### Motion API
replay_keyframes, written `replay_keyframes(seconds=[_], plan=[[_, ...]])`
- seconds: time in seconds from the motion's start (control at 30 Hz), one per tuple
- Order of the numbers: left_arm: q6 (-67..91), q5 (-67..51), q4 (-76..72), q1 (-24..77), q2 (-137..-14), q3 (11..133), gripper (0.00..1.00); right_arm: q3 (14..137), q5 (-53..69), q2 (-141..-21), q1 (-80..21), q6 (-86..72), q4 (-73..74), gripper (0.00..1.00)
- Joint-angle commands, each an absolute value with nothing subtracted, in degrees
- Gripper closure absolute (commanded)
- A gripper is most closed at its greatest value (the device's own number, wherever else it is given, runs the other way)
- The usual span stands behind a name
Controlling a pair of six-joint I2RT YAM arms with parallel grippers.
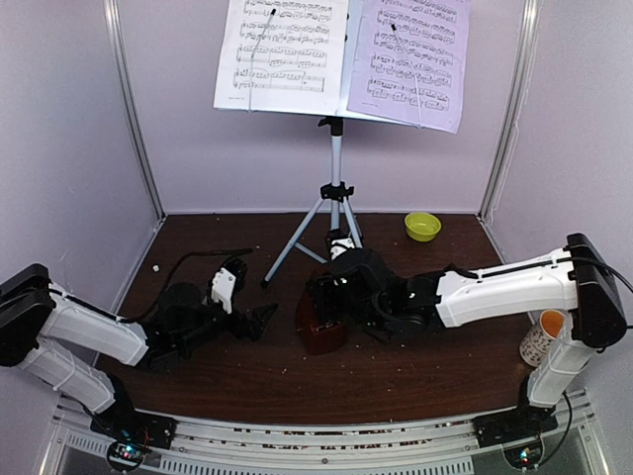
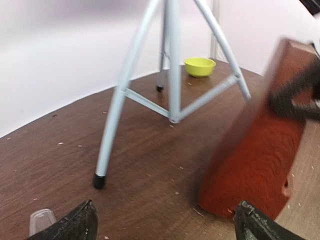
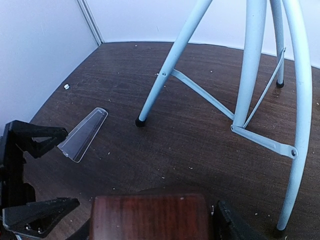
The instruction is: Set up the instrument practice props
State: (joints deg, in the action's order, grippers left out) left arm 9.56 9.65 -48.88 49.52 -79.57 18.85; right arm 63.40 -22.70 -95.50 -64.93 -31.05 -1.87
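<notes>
The white music stand holds a white sheet and a lavender sheet on its silver tripod. The dark-red metronome stands in front of the tripod, tilted and blurred in the left wrist view. My right gripper is shut on it, with its top between the fingers. The clear cover lies flat on the table, apart from the metronome. My left gripper is open and empty just left of the metronome, its fingertips wide apart.
A small green bowl sits at the back right, behind the tripod legs. A patterned cup stands by the right arm's base. White walls close in the brown table on three sides.
</notes>
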Motion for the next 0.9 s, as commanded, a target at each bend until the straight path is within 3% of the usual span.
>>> replay_keyframes(seconds=[0.0, 0.3, 0.6, 0.73, 0.83, 0.87], plan=[[14.0, 17.6, -46.9, 47.5, -75.2, 18.1, 0.02, 70.4, -35.0, -97.5, -67.4, -34.0, -0.4, 0.67], [16.8, 18.9, -43.1, 45.1, -72.9, 18.6, 0.02, 92.2, -50.1, -110.9, -71.8, -48.9, 24.4, 0.65], [16.8, 18.8, -43.4, 44.6, -72.7, 18.5, 0.02, 94.2, -48.1, -113.7, -72.1, -59.7, 28.2, 0.63], [17.0, 18.3, -43.3, 44.6, -72.9, 18.7, 0.02, 94.6, -48.7, -115.4, -72.5, -61.1, 28.3, 0.49], [17.1, 18.3, -41.8, 44.6, -72.4, 19.3, 0.02, 94.8, -47.1, -116.2, -72.5, -60.7, 27.1, 0.22], [17.1, 18.4, -41.1, 44.6, -72.0, 19.6, 0.02, 95.0, -46.4, -116.3, -72.5, -60.2, 26.6, 0.17]])
